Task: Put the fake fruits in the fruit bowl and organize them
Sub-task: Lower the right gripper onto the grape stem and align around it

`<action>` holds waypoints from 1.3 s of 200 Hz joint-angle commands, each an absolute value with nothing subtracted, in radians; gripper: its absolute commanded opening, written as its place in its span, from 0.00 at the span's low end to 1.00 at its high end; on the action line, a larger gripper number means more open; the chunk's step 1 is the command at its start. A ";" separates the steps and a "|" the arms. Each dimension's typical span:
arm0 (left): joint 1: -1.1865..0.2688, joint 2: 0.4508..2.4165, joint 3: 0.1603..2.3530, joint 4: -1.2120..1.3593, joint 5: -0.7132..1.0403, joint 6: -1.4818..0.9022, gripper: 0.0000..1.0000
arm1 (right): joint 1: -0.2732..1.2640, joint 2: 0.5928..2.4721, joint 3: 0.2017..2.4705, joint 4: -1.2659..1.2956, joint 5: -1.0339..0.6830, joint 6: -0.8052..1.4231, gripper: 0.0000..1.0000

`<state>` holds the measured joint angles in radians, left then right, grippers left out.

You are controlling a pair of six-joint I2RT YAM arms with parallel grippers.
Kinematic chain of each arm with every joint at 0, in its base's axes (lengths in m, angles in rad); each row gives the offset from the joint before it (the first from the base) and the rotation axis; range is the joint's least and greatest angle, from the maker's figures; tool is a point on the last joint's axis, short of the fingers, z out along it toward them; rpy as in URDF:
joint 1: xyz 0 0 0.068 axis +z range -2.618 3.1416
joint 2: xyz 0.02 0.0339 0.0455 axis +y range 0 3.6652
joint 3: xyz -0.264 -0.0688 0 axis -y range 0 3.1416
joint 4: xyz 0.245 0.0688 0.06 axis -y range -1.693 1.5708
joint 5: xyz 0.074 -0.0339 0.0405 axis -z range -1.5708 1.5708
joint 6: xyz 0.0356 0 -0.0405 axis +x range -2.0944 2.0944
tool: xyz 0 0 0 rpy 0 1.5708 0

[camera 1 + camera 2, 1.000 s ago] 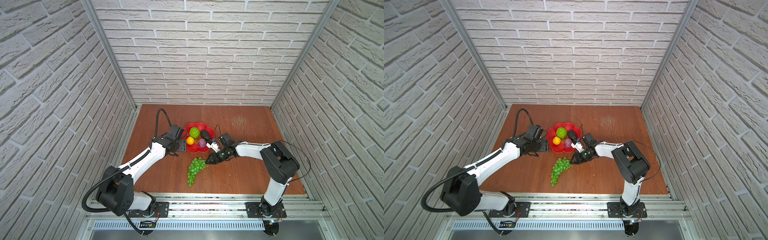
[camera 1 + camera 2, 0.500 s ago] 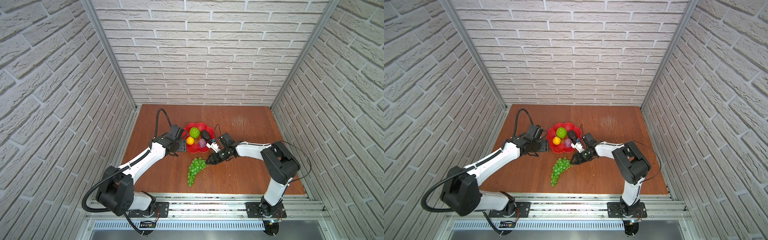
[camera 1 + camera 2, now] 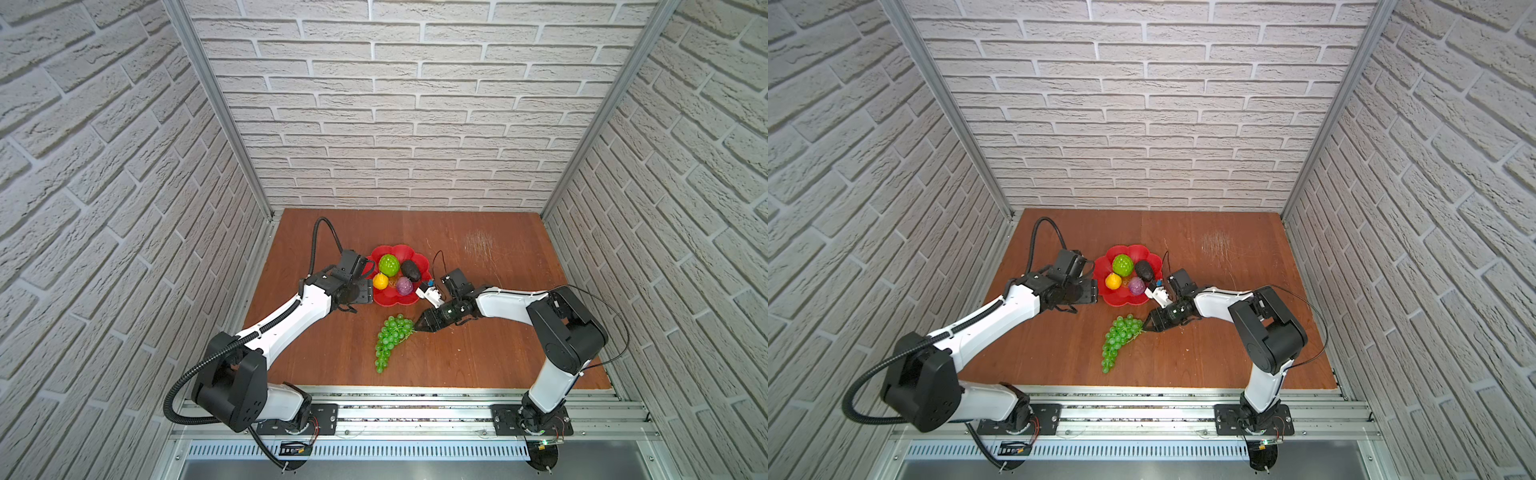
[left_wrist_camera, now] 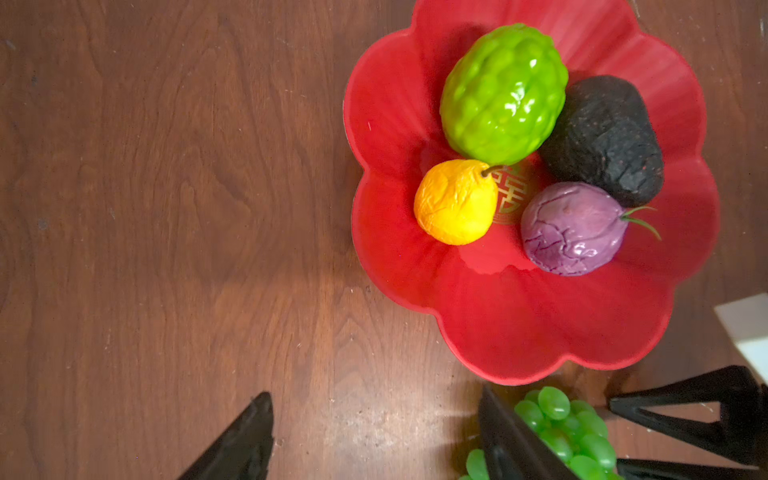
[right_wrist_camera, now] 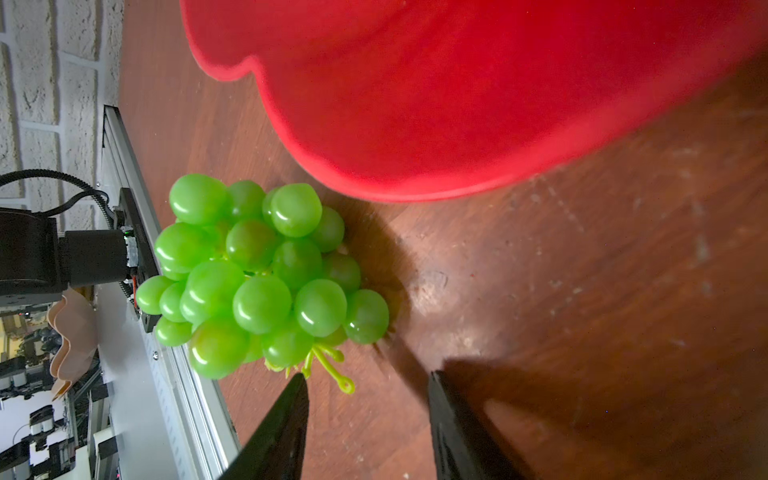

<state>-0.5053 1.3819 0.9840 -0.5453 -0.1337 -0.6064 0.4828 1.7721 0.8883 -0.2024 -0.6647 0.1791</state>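
Observation:
The red fruit bowl (image 3: 392,298) (image 3: 1121,298) (image 4: 519,324) (image 5: 457,83) holds the bumpy green ball (image 3: 387,264) (image 4: 503,95), dark avocado (image 3: 411,270) (image 4: 602,141), yellow lemon (image 3: 380,281) (image 4: 455,201) and purple fruit (image 3: 404,285) (image 4: 571,228). The green grape bunch (image 3: 390,336) (image 3: 1119,336) (image 5: 257,274) lies on the table just in front of the bowl. My right gripper (image 3: 417,326) (image 5: 368,376) is open and low at the bunch's stem end, with the stem (image 5: 332,370) just off one fingertip and nothing held. My left gripper (image 3: 361,293) (image 4: 374,395) hangs open over bare wood by the bowl's left rim.
White brick walls close in the wooden table (image 3: 478,340) on three sides, and an aluminium rail (image 3: 415,399) runs along the front. The white camera mount (image 3: 428,293) on my right wrist sits close to the bowl's right rim. A scratched patch (image 3: 478,245) marks the back right.

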 commanded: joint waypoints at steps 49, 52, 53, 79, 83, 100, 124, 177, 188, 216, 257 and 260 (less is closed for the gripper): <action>-0.512 1.370 0.994 -0.528 -0.144 -0.620 0.77 | 0.497 1.828 0.897 -0.156 -0.738 0.219 0.49; -0.512 1.370 0.994 -0.528 -0.144 -0.620 0.77 | 0.497 1.829 0.894 -0.150 -0.740 0.223 0.49; -0.512 1.370 0.994 -0.528 -0.144 -0.620 0.77 | 0.497 1.829 0.893 -0.150 -0.741 0.223 0.49; -0.512 1.374 0.995 -0.528 -0.143 -0.618 0.77 | 0.497 1.846 0.867 -0.088 -0.770 0.265 0.49; -0.512 1.374 0.997 -0.529 -0.143 -0.617 0.77 | 0.497 1.849 0.866 -0.080 -0.773 0.273 0.49; -0.512 1.375 1.002 -0.534 -0.143 -0.611 0.77 | 0.497 1.855 0.863 -0.065 -0.781 0.287 0.49; -0.512 1.371 1.004 -0.537 -0.148 -0.609 0.77 | 0.497 1.841 0.866 -0.095 -0.763 0.276 0.49; -0.512 1.376 1.002 -0.531 -0.147 -0.609 0.77 | 0.497 1.849 0.797 0.056 -0.783 0.432 0.50; -0.513 1.377 1.003 -0.531 -0.146 -0.609 0.77 | 0.498 1.862 0.776 0.134 -0.789 0.487 0.49; -0.513 1.371 1.002 -0.537 -0.150 -0.605 0.77 | 0.499 1.885 0.749 0.243 -0.802 0.565 0.48; -0.512 1.374 0.996 -0.537 -0.152 -0.609 0.77 | 0.499 1.882 0.739 0.241 -0.772 0.563 0.47; -0.512 1.374 0.996 -0.536 -0.152 -0.609 0.77 | 0.499 1.882 0.738 0.241 -0.772 0.564 0.46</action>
<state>-0.5072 1.3819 0.9863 -0.5461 -0.1371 -0.6056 0.4892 1.8481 0.7612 0.2443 -0.8410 0.5381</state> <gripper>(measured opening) 0.771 0.471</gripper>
